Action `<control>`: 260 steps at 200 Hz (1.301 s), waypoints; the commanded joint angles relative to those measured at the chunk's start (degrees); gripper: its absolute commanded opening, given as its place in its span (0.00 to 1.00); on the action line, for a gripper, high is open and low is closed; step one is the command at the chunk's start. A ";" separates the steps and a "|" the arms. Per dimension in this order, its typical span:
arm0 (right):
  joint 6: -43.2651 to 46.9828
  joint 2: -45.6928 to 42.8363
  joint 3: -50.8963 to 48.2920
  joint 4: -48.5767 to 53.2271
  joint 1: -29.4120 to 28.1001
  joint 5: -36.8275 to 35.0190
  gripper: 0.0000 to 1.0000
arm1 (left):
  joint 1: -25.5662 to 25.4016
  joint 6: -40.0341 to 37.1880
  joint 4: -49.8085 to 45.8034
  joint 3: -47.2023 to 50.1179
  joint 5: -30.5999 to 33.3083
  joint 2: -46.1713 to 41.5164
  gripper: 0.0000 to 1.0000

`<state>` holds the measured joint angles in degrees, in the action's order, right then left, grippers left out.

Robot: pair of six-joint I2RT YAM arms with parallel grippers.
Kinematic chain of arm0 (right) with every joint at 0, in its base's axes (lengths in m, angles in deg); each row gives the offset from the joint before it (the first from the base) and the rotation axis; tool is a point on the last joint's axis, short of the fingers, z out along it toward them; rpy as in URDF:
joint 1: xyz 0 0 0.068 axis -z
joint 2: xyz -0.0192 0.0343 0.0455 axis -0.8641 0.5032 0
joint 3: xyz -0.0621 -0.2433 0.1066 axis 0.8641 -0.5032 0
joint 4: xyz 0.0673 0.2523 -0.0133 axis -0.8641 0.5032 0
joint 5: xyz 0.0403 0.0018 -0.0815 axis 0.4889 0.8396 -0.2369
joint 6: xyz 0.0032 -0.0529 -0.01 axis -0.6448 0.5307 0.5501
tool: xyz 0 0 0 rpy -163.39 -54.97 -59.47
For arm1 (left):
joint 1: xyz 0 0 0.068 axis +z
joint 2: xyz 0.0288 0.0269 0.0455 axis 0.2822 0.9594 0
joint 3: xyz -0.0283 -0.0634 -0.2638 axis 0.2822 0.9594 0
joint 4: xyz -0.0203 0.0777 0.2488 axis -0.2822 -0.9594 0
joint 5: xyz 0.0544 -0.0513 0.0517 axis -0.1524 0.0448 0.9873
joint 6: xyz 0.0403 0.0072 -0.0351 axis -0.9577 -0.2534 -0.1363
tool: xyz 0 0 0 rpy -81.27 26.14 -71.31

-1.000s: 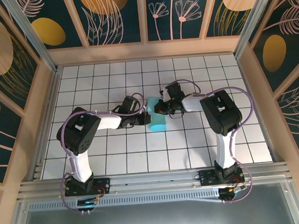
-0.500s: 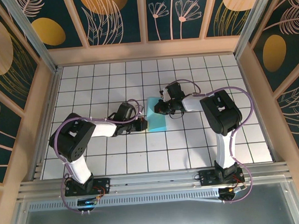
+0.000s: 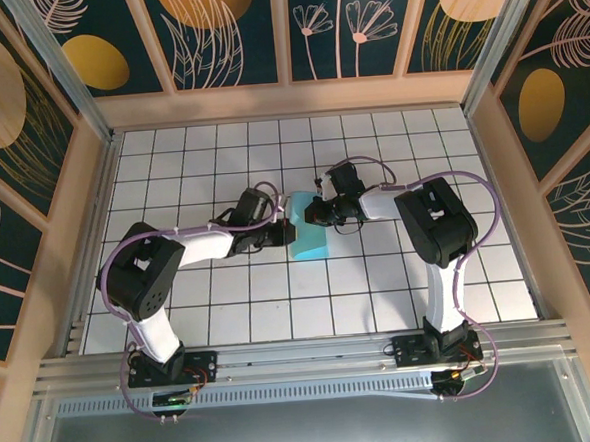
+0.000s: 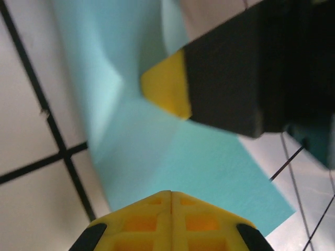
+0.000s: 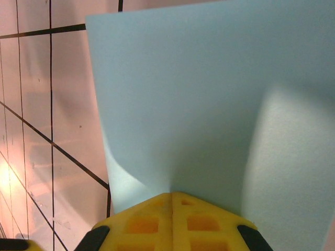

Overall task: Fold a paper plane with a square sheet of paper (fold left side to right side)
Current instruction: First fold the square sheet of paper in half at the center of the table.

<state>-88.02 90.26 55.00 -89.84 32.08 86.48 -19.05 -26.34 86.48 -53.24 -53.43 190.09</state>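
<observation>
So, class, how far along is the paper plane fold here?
Done: the square sheet of paper looks doubled into a narrow strip. In hand: the right gripper is shut, pressing down on top of it; the left gripper is shut, tips over it. Left: no pointed dart yet, so nose and wing folds.

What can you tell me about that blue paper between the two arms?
The paper is thin, plain light blue and matte. It looks folded into a narrow strip, not yet a plane. It lies on the gridded table, part flat, part bowed upward. The right gripper, shut, presses down on it near its middle. The left gripper, also shut, sits at its left edge.
</observation>
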 commanded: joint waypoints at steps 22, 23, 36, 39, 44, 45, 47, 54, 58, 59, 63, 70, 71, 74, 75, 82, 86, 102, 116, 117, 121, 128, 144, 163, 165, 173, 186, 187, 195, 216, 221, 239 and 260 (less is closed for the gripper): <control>0.86 2.29 -1.21 2.97 0.58 -3.19 0.00 | -0.37 -1.11 -0.01 -3.17 -3.29 4.06 0.05; 0.86 2.29 -1.22 2.95 0.61 -3.19 0.00 | -0.40 -1.13 -0.01 -3.23 -3.29 4.15 0.05; 0.87 2.41 -1.07 2.96 0.58 -3.10 0.00 | -0.37 -1.48 0.09 -3.11 -3.10 5.06 0.05; 0.94 2.38 -1.05 3.00 0.52 -3.14 0.00 | -0.35 -1.57 0.09 -3.00 -3.12 5.26 0.05; 0.95 2.37 -0.99 3.07 0.50 -3.13 0.00 | -0.33 -1.62 0.09 -2.95 -3.11 5.57 0.05; 0.95 2.37 -0.97 3.04 0.52 -3.16 0.00 | -0.33 -1.65 0.09 -2.94 -3.16 5.61 0.05; 0.95 2.44 -0.90 3.08 0.47 -3.14 0.00 | -0.35 -1.65 0.09 -2.94 -3.19 5.71 0.05; 0.95 2.54 -0.90 3.10 0.39 -3.12 0.00 | -0.33 -1.63 0.24 -2.73 -3.65 5.99 0.05; 0.95 2.59 -0.87 3.11 0.44 -3.10 0.00 | -0.43 -1.68 0.26 -2.61 -3.87 6.13 0.05; 0.95 2.61 -0.87 3.10 0.40 -3.10 0.00 | -0.42 -1.68 0.26 -2.56 -3.89 6.20 0.05; 1.02 2.65 -0.85 3.18 0.45 -3.10 0.00 | -0.45 -1.68 0.45 -2.32 -4.03 6.33 0.05; 0.97 2.73 -0.86 3.23 0.42 -3.18 0.00 | -0.49 -1.60 0.76 -1.96 -4.25 6.31 0.05; 0.96 2.73 -0.82 3.20 0.44 -3.19 0.00 | -0.50 -1.60 0.77 -1.83 -4.30 6.29 0.05; 0.95 2.80 -0.83 3.18 0.39 -3.19 0.00 | -0.57 -1.55 0.92 -1.70 -4.39 6.39 0.05; 0.95 2.81 -0.85 3.18 0.38 -3.19 0.00 | -0.54 -1.57 0.94 -1.62 -4.37 6.41 0.05; 0.95 2.84 -0.71 3.25 0.43 -3.02 0.00 | -0.61 -1.60 1.13 -1.09 -4.42 6.42 0.05; 0.97 2.82 -0.73 3.27 0.45 -3.02 0.00 | -0.67 -1.64 1.27 -0.75 -4.45 6.40 0.05; 1.04 2.70 -0.70 3.45 0.43 -3.01 0.00 | -0.86 -2.29 1.31 0.74 -4.61 6.31 0.05; 1.26 2.64 -0.59 3.71 0.43 -3.19 0.00 | -1.04 -2.63 1.38 2.21 -4.77 6.17 0.05; 1.28 2.64 -0.60 3.75 0.44 -3.19 0.00 | -1.04 -2.64 1.39 2.32 -4.78 6.17 0.05; 1.30 2.63 -0.51 3.94 0.46 -3.19 0.00 | -1.03 -2.65 1.40 2.76 -4.79 6.10 0.05; 1.39 2.65 -0.50 4.09 0.44 -3.32 0.00 | -1.14 -2.65 1.48 3.50 -4.79 5.83 0.05; 1.48 2.65 -0.29 4.31 0.50 -3.32 0.00 | -1.39 -2.33 1.80 5.35 -4.70 5.15 0.05; 1.47 2.68 -0.43 4.43 0.54 -3.36 0.00 | -1.71 -2.18 1.94 7.37 -4.53 3.96 0.05; 1.48 2.69 -0.43 4.42 0.50 -3.36 0.00 | -1.78 -2.07 1.98 7.53 -4.50 3.80 0.05; 1.43 2.78 -0.36 4.56 0.60 -3.45 0.00 | -1.92 -2.04 2.01 8.36 -4.47 3.15 0.05; 1.50 2.86 -0.42 4.64 0.59 -3.45 0.00 | -2.21 -2.17 1.83 9.53 -4.31 2.13 0.05; 1.53 2.84 -0.42 4.61 0.57 -3.45 0.00 | -2.19 -2.19 1.79 9.58 -4.29 2.00 0.05; 1.48 2.82 -0.50 4.67 0.59 -3.49 0.00 | -2.41 -2.54 1.63 10.25 -4.17 1.18 0.05; 1.65 2.88 -0.49 4.73 0.66 -3.54 0.00 | -2.76 -3.72 0.97 11.46 -3.74 -0.69 0.05; 1.64 2.87 -0.48 4.73 0.66 -3.53 0.00 | -2.86 -3.91 0.88 11.72 -3.74 -1.00 0.05; 1.70 2.95 -0.56 4.63 0.67 -3.54 0.00 | -3.13 -4.23 0.83 12.21 -4.04 -1.67 0.05; 1.63 2.99 -0.60 4.61 0.69 -3.45 0.00 | -3.36 -4.40 0.68 12.57 -4.16 -1.83 0.05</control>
<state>-87.95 90.35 55.07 -89.70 32.08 86.56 -21.56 -29.25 92.38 -42.53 -56.52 188.73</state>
